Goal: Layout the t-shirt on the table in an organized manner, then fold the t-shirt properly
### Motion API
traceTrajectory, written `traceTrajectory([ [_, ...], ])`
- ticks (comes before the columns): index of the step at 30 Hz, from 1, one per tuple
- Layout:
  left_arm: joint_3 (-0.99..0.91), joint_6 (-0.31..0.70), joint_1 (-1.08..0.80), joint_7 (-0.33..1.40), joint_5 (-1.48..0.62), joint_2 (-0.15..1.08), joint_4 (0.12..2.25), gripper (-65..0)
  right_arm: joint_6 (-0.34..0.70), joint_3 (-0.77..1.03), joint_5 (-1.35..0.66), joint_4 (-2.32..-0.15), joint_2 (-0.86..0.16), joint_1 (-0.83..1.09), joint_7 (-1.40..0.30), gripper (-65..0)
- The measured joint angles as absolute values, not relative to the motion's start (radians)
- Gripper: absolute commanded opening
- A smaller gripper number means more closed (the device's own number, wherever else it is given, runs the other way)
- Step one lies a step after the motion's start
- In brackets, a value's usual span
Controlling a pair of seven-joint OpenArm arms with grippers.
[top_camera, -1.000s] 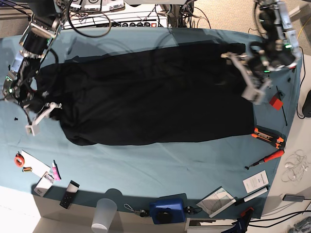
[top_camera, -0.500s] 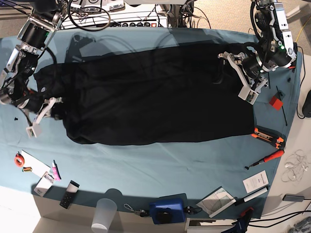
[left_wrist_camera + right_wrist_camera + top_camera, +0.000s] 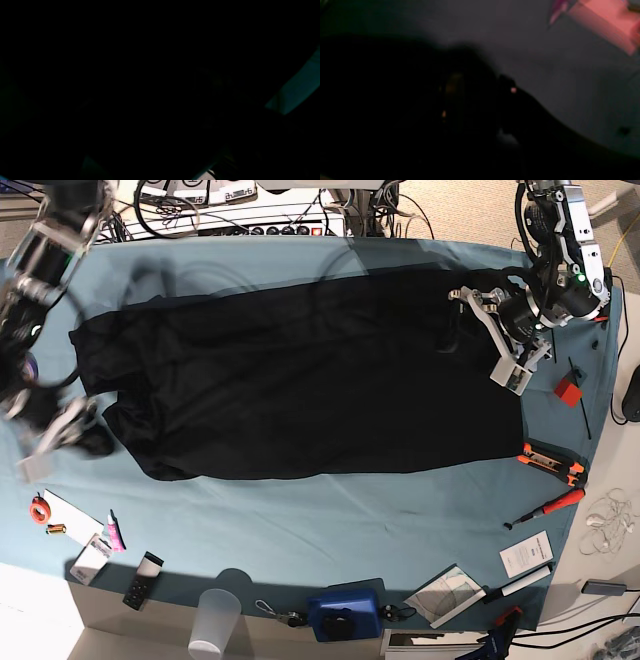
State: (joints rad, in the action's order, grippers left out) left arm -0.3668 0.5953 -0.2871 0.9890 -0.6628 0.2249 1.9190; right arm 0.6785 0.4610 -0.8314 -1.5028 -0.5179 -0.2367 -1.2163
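Observation:
The black t-shirt point(image 3: 300, 370) lies spread lengthwise across the teal table point(image 3: 300, 520), print hidden. My left gripper point(image 3: 493, 335) hovers open over the shirt's right end, one white finger point(image 3: 470, 296) above the fabric and the other finger point(image 3: 514, 374) at its edge. Motion blurs my right gripper point(image 3: 50, 440), which is just off the shirt's lower left lobe, over bare cloth. The left wrist view is almost all black, with a strip of table point(image 3: 297, 92). In the right wrist view, dark fabric point(image 3: 395, 112) lies blurred against the table point(image 3: 557, 75).
Along the right edge lie a small red block point(image 3: 567, 390), orange cutters point(image 3: 552, 463), a red screwdriver point(image 3: 548, 507) and paper cards point(image 3: 527, 554). The front edge holds a clear cup point(image 3: 215, 622), a blue case point(image 3: 345, 612) and an orange tape roll point(image 3: 39, 509). Cables point(image 3: 250, 210) crowd the back.
My right arm has swung left and down, away from the shirt's left end, and is now blurred. The left gripper barely shifted, then held still.

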Motion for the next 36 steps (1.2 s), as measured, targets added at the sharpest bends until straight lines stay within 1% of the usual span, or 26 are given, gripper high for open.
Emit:
traceTrajectory([
  [1,-0.366,0.596,-0.287,0.989,-0.663,0.225,1.919,-20.8,0.676,0.44,-0.762,-1.503,-0.518,-0.252,-1.18,-42.0],
  [3,-0.367,0.595,-0.287,0.984,-0.662,0.225,1.919,-20.8,0.628,0.363,-0.654,-1.5,-0.521,-0.289,-1.155,-42.0],
  [6,-0.367,0.596,-0.287,0.963,-0.665,0.225,1.919,-20.8,0.601,0.192,-0.599,-1.448,-0.522,-0.353,-1.111,-42.0],
  [9,-0.367,0.595,-0.287,0.963,-0.662,0.225,1.919,-20.8,0.544,0.024,-0.512,-1.321,-0.516,-0.426,-1.039,-42.0],
  [12,-0.367,0.595,-0.287,0.963,-0.663,0.225,1.919,-20.8,0.539,-0.09,-0.449,-1.171,-0.502,-0.506,-1.038,-42.0],
  [15,-0.367,0.595,-0.287,0.959,-0.662,0.225,1.919,-20.8,0.54,-0.148,-0.42,-1.032,-0.461,-0.572,-1.035,-42.0],
  [18,-0.367,0.595,-0.287,0.959,-0.664,0.225,1.919,-20.8,0.542,-0.168,-0.387,-0.904,-0.403,-0.607,-1.03,-42.1],
  [21,-0.367,0.595,-0.287,0.959,-0.67,0.225,1.919,-20.8,0.537,-0.165,-0.35,-0.842,-0.38,-0.616,-1.012,-42.4],
  [22,-0.367,0.595,-0.287,0.959,-0.669,0.225,1.919,-20.8,0.538,-0.165,-0.349,-0.834,-0.379,-0.619,-1.016,-45.7],
  [25,-0.367,0.596,-0.287,0.959,-0.67,0.224,1.919,-20.8,0.523,-0.164,-0.346,-0.842,-0.377,-0.622,-1.062,-65.0],
  [27,-0.367,0.595,-0.287,0.959,-0.67,0.225,1.919,-20.8,0.529,-0.164,-0.336,-0.871,-0.379,-0.618,-1.094,-65.0],
  [29,-0.367,0.595,-0.288,0.959,-0.67,0.224,1.919,-20.8,0.533,-0.167,-0.308,-0.928,-0.382,-0.598,-1.083,-65.0],
  [30,-0.367,0.596,-0.288,0.959,-0.67,0.225,1.919,-20.8,0.519,-0.168,-0.306,-0.966,-0.387,-0.592,-1.077,-65.0],
  [32,-0.367,0.595,-0.287,0.959,-0.67,0.224,1.919,-20.8,0.494,-0.171,-0.295,-1.068,-0.409,-0.589,-1.062,-65.0],
  [36,-0.367,0.595,-0.288,0.959,-0.67,0.224,1.919,-20.8,0.494,-0.166,-0.31,-1.333,-0.45,-0.58,-1.071,-65.0],
])
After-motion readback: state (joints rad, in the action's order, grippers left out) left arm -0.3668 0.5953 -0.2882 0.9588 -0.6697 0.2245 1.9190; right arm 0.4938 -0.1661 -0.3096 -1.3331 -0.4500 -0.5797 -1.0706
